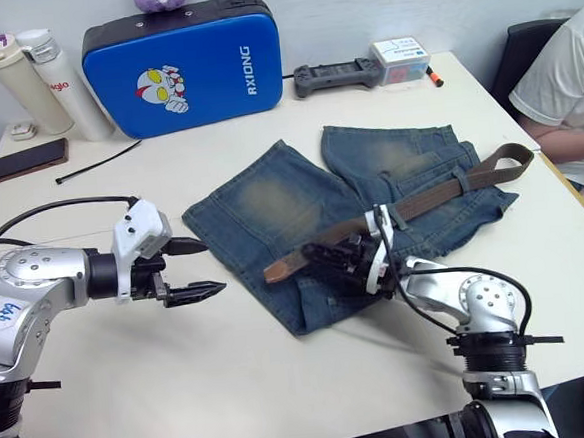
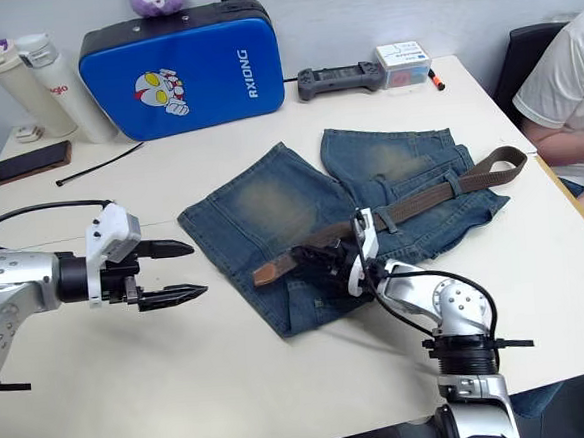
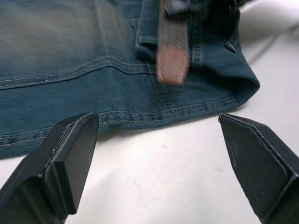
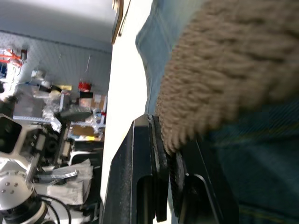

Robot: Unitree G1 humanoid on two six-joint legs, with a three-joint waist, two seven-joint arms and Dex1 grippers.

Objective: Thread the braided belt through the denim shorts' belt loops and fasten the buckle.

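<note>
The denim shorts (image 1: 271, 210) lie flat in the middle of the table. Across their waistband runs the braided belt (image 1: 431, 195), passing under a belt loop (image 1: 461, 179) near its curled right end. Its lighter tip (image 1: 278, 271) points toward my left gripper. My right gripper (image 1: 322, 258) is shut on the belt just behind that tip, and the right wrist view has both fingers (image 4: 156, 186) pressed on the weave. My left gripper (image 1: 201, 268) hovers open over bare table left of the shorts, and the belt tip (image 3: 173, 65) lies beyond its fingers (image 3: 70, 158). The buckle is hidden.
A blue padded case (image 1: 184, 76), two bottles (image 1: 24, 82), a phone (image 1: 29, 158) and a black cable tie (image 1: 98, 162) sit along the back left. A controller (image 1: 334, 76) and white box (image 1: 399, 59) are at the back. A person (image 1: 564, 90) sits at the right edge.
</note>
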